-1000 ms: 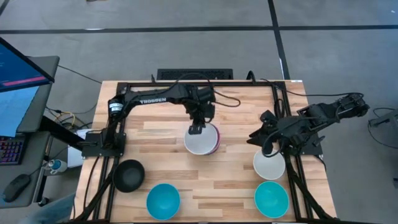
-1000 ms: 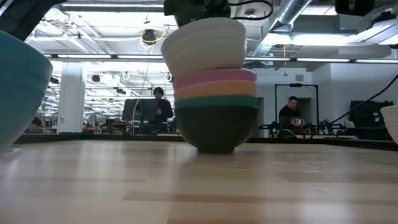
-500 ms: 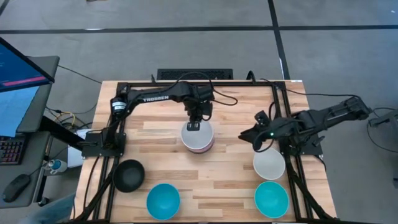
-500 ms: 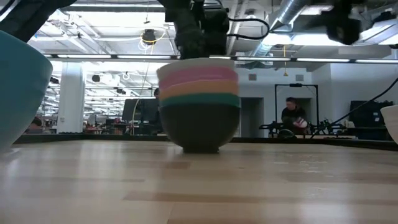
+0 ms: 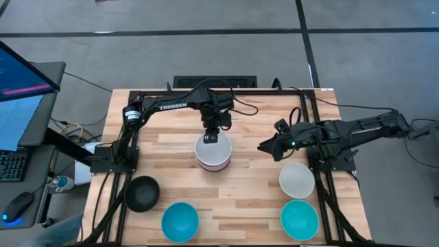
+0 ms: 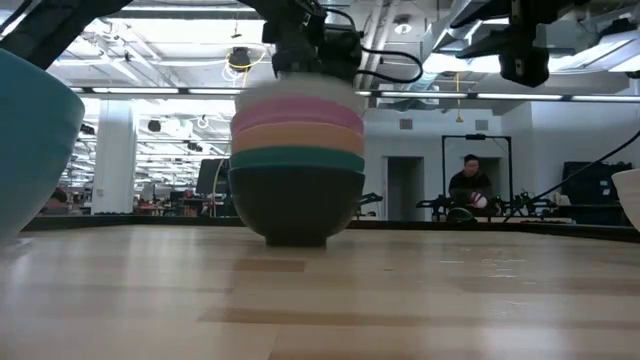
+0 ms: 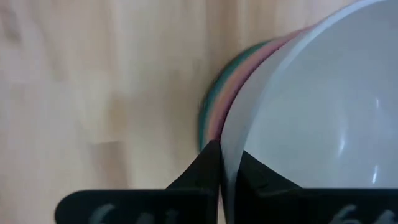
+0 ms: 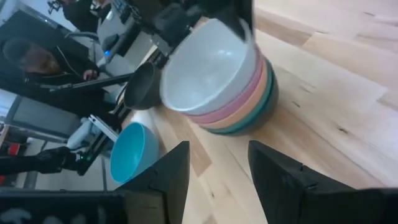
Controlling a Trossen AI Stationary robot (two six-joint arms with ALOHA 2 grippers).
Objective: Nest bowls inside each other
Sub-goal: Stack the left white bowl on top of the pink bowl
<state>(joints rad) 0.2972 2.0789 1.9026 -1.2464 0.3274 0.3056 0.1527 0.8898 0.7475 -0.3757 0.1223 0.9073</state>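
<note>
Stack [image 5: 212,153] now farther left, left hand [image 5: 212,137] still clamping white bowl [image 7: 323,106].

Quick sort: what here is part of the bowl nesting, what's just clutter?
Job: stack with white bowl on top, held by left gripper; black bowl; two turquoise bowls; loose white bowl; right gripper, open.

Clutter: monitor, keyboard, mouse.

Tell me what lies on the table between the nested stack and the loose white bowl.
Only bare wood, as the high view shows: nothing rests between the stack and the white bowl. The right hand, fingers open, hangs above that stretch.
</note>
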